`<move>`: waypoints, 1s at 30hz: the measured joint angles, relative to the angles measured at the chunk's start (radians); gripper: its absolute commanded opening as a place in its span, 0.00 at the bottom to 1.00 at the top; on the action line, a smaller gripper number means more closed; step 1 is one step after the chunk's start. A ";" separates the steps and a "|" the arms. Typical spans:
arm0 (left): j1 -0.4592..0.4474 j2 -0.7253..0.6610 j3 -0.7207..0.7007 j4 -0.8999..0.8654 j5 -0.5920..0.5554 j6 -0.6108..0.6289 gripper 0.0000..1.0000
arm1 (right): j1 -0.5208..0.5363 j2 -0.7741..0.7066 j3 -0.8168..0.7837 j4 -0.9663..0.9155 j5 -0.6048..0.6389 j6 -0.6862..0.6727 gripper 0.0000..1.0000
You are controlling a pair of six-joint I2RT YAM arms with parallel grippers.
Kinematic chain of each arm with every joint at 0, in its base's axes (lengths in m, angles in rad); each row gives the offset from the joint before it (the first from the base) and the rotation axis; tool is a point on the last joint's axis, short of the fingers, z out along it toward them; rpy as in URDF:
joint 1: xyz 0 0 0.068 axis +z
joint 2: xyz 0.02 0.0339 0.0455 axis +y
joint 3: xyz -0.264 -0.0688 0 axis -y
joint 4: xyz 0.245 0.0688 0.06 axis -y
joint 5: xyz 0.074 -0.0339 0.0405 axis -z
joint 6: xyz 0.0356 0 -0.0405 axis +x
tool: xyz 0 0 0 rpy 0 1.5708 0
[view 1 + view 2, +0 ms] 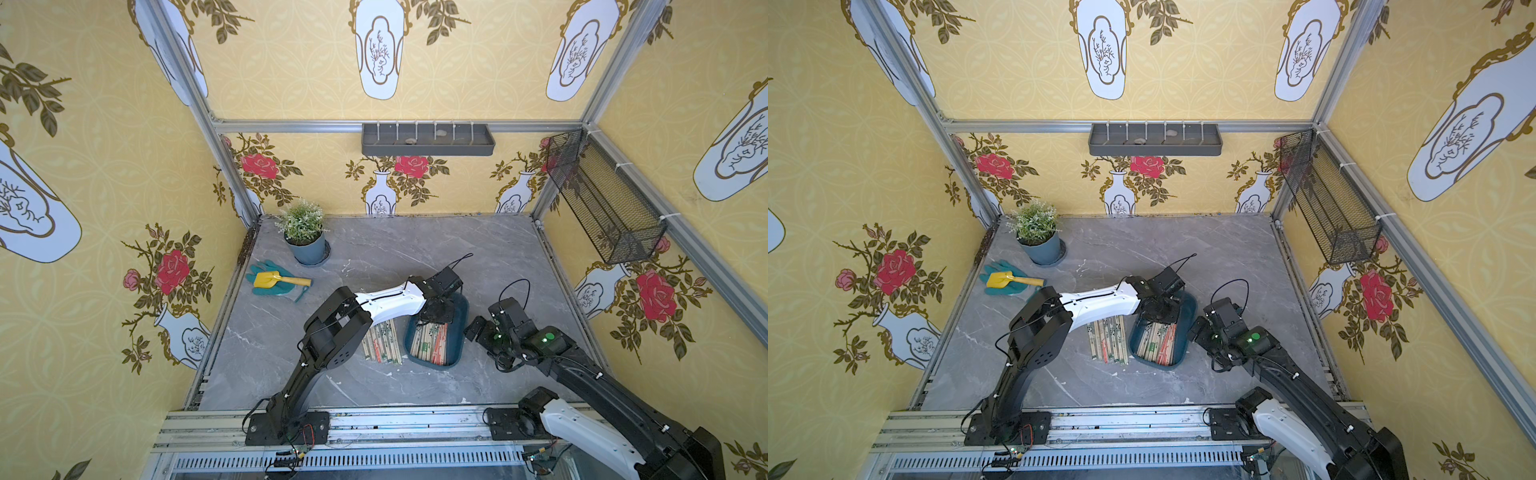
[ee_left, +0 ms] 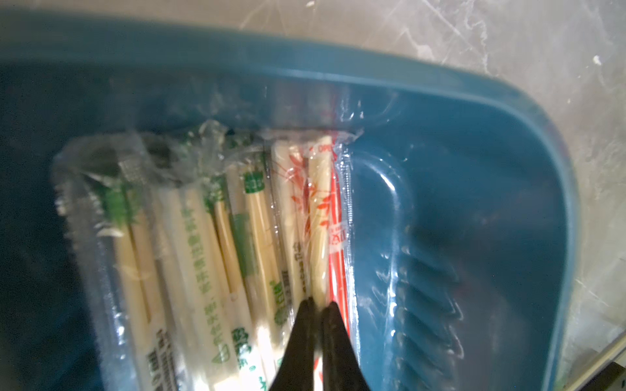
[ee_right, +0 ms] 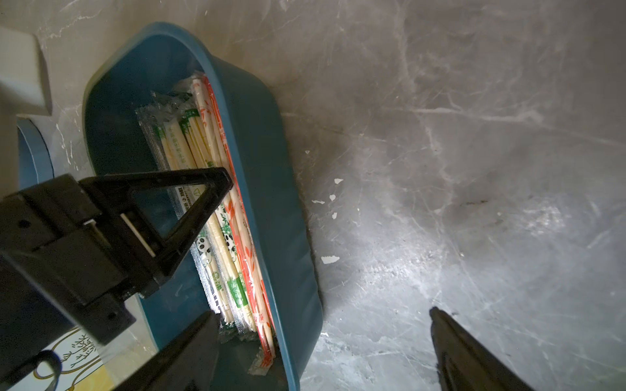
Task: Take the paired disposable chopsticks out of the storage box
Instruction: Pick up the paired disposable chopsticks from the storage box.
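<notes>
Pinching red-printed chopsticks [image 2: 319, 216], left jaws closed

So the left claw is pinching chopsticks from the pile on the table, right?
Not quite: the left claw is pinching chopsticks that lie in the blue tray, not on the table. The left wrist view shows it.

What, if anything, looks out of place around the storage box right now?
Nothing serious. The storage box sits flat, its chopstick pairs lie roughly parallel, and the pairs lying outside form a neat row beside it. The left gripper pinches one red-printed pair. Only small white flecks dot the tabletop nearby.
</notes>
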State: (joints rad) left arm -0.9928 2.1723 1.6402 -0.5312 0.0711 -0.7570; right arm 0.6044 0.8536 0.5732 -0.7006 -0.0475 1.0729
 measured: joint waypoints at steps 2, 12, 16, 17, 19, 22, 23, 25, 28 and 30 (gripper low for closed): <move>0.000 0.000 0.001 0.000 0.001 0.002 0.00 | 0.000 0.002 0.000 0.000 0.000 0.000 0.98; 0.006 -0.106 -0.006 -0.005 -0.027 0.006 0.00 | -0.002 0.003 0.000 0.000 -0.001 0.000 0.97; 0.027 -0.173 -0.037 -0.001 -0.054 0.016 0.00 | -0.002 0.003 0.002 0.000 -0.001 0.000 0.98; 0.034 -0.195 -0.052 -0.001 -0.062 0.016 0.00 | -0.002 0.003 0.003 0.000 -0.002 0.000 0.97; 0.050 -0.241 -0.087 0.004 -0.074 0.016 0.00 | -0.002 0.005 0.010 0.000 -0.004 -0.002 0.98; 0.078 -0.320 -0.162 0.018 -0.097 0.016 0.00 | -0.002 0.013 0.021 0.010 -0.011 -0.010 0.98; 0.090 -0.349 -0.191 0.022 -0.106 0.016 0.00 | 0.000 0.017 0.022 0.018 -0.017 -0.017 0.98; 0.117 -0.407 -0.259 0.031 -0.124 0.015 0.00 | 0.003 0.028 0.027 0.029 -0.023 -0.024 0.97; 0.162 -0.487 -0.368 0.037 -0.150 0.013 0.00 | 0.016 0.047 0.037 0.050 -0.025 -0.030 0.97; 0.195 -0.536 -0.440 0.037 -0.167 0.011 0.00 | 0.032 0.064 0.041 0.071 -0.030 -0.031 0.97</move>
State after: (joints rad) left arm -0.7979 1.6363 1.2003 -0.4946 -0.0956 -0.7456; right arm 0.6365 0.9173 0.6144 -0.6300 -0.0772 1.0424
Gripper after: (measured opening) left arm 0.078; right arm 0.975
